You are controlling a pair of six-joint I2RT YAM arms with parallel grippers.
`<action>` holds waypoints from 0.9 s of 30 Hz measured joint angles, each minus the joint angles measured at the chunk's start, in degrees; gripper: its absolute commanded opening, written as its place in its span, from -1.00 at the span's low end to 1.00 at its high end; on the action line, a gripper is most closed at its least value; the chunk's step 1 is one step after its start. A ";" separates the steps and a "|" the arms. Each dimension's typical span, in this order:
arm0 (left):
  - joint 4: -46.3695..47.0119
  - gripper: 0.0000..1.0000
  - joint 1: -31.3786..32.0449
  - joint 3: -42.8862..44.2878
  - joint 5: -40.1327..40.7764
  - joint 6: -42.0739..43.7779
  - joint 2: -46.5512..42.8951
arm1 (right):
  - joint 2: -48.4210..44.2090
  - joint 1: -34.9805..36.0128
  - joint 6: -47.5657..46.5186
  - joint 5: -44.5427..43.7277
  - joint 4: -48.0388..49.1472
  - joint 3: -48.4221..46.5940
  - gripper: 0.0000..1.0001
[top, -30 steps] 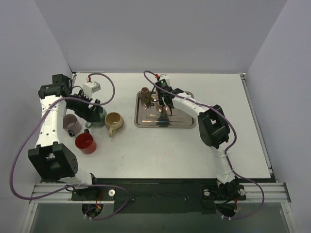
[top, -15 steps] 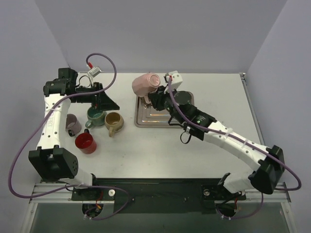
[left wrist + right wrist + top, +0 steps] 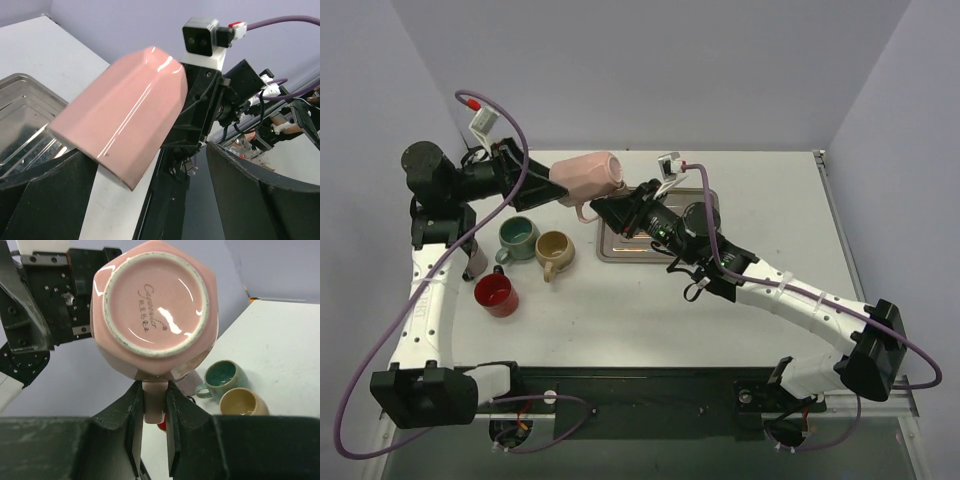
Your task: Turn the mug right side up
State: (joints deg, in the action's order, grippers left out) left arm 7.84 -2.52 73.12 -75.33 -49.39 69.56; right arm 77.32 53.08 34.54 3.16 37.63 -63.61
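Pink glazed ceramic, the mug [image 3: 588,176] looks stiff, slick and breakable, likely safest held by the handle [image 3: 154,412] that the right hand [image 3: 153,402] clenches, while the left hand [image 3: 542,186] gapes beside it.

Left arm [image 3: 425,300]: you have white shells between chunky black joint housings.
Right arm [image 3: 800,300]: the same white shells and black joints as your left.
Cabling: a purple cable [image 3: 280,21] runs along each arm, ending in a red-tipped plug [image 3: 235,25].
Wrist camera [image 3: 201,37]: a black lens box on a white bracket.
Jaws: matte black, broad and flat-sided.
Left wrist plate [image 3: 50,295]: black, peppered with small screw heads.
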 measured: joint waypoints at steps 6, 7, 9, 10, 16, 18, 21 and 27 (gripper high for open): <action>5.33 0.24 0.76 1.51 0.87 -5.90 -0.24 | 0.26 1.40 1.75 2.16 2.16 -0.02 -1.00; 6.91 0.13 1.09 1.01 0.96 -7.52 0.04 | 0.33 1.40 1.99 2.34 2.36 -0.02 -1.00; 10.49 -0.54 1.77 -0.59 1.18 -11.02 0.66 | 0.81 1.40 2.80 2.86 3.08 -0.15 -1.00; 11.72 -1.00 2.19 -1.38 0.96 -13.29 0.92 | 1.31 1.40 3.06 2.89 3.48 -0.39 -1.00; 12.66 -1.00 2.64 -2.14 0.76 -11.30 0.57 | 6.62 -1.14 7.41 6.40 0.61 -3.52 0.11; 1.44 -1.00 1.92 0.02 1.64 -3.28 0.28 | 7.21 -1.86 6.21 7.10 -3.06 -5.07 0.44; -29.75 -1.00 2.12 9.81 9.94 21.22 1.77 | 7.21 -2.91 1.03 5.38 -11.78 -7.45 0.57; -66.93 -1.00 7.26 15.54 36.85 59.63 2.34 | 7.21 -5.29 -9.20 -2.23 -28.04 -8.83 0.59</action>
State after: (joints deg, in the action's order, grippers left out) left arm -59.09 4.73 88.66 -38.48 10.24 71.90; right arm 84.53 47.79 25.34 0.93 9.58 -72.44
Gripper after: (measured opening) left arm 0.195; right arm 0.792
